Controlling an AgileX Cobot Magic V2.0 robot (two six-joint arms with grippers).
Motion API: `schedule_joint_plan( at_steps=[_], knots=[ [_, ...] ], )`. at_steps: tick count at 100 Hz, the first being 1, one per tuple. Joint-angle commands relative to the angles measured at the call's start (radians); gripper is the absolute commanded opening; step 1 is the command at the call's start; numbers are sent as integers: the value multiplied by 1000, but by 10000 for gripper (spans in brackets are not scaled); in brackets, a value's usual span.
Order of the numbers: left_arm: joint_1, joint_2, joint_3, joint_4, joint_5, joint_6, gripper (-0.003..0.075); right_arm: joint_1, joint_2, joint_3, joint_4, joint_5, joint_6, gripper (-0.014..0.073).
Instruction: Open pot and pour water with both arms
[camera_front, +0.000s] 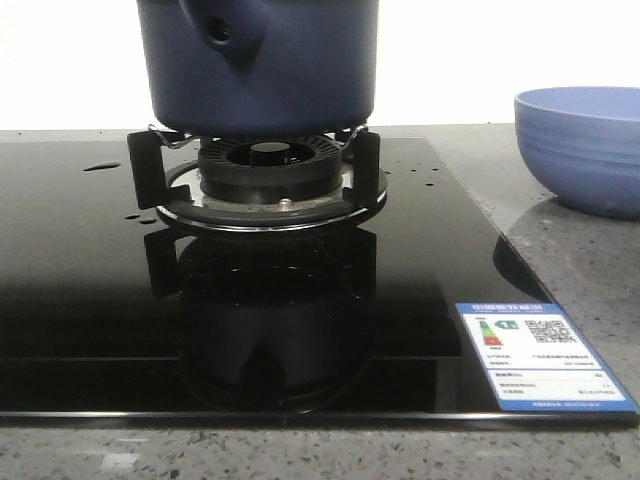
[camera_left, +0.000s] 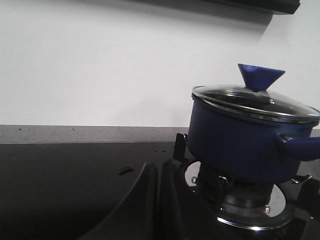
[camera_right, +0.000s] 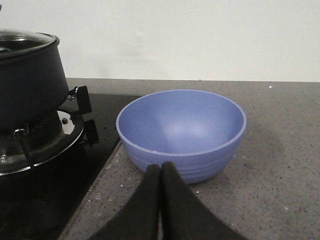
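Opening not begun: glass lid (camera_left: 255, 102) sits on the dark navy-blue cylindrical pot (camera_front: 258, 62); left gripper (camera_left: 159, 200) and right gripper (camera_right: 160, 200) both clenched, empty, must part first.

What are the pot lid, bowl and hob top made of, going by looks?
Lid: clear glass with a shiny metal rim, judging by see-through glare; blue knob probably plastic.
Bowl: matte periwinkle, ribbed outside; ceramic or plastic, can't tell.
Hob top: glossy black glass by its look; it mirrors the burner and the pot.
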Motion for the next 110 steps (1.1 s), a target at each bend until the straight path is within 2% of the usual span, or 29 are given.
schedule_joint_plan(
  at_steps=[1, 62, 68, 73, 78, 82, 90, 92, 97, 104, 110],
  knots=[
    [3, 11, -27, -32, 4, 0, -19, 1, 6, -25, 26, -48, -10, -51],
    [3, 11, -27, -32, -6, 0, -19, 1, 6, -25, 26, -48, -10, -51],
    [3, 11, -29, 7, -13, -33, -19, 1, 6, -25, 26, -48, -10, -51],
    [3, 11, -35, 99, -37, -137, -19, 1, 6, -25, 26, -48, -10, -51],
    [3, 11, -43, 259, -78, -350, -19, 1, 6, -25, 26, -48, -10, -51],
    [3, 11, -47, 454, -111, -532, -19, 1, 6, -25, 26, -48, -10, -51],
    [3, 11, -47, 929, -167, -1040, -19, 1, 6, -25, 26, -48, -10, -51],
    [3, 11, -47, 1007, -176, -1156, -19, 1, 6, -25, 26, -48, -10, -51],
    [3, 11, -47, 1285, -188, -1382, -19, 1, 6, -25, 26, -48, -10, -51],
    [3, 11, -38, 1473, -188, -1555, -19, 1, 6, -25, 26, -48, -10, -51],
    [3, 8, -20, 1486, -188, -1564, -19, 1, 6, -25, 26, -48, -10, -51]
  ],
)
